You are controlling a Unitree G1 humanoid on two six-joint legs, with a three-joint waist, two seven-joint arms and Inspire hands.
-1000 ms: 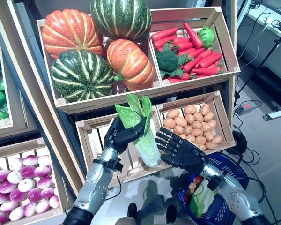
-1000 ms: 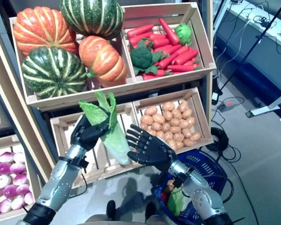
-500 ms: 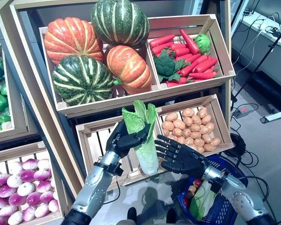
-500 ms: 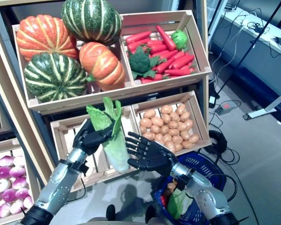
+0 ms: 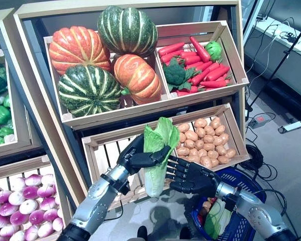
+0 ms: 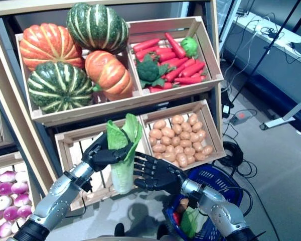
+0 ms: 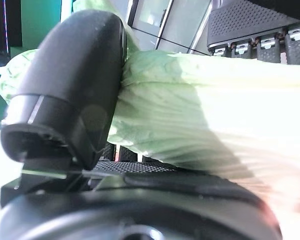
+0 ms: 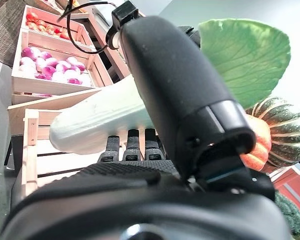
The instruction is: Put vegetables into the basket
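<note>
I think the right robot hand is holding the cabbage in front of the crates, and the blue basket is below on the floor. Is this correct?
Not quite: the left robot hand holds the cabbage, as the left eye view shows. The right robot hand is open beside it. The blue basket is indeed below on the floor.

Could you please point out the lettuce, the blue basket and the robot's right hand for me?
lettuce [image 5: 154, 175]: left eye view, pale lower stalk.
blue basket [image 5: 248, 184]: left eye view, far rim.
right hand [image 5: 194, 176]: left eye view, back of the palm.
</note>
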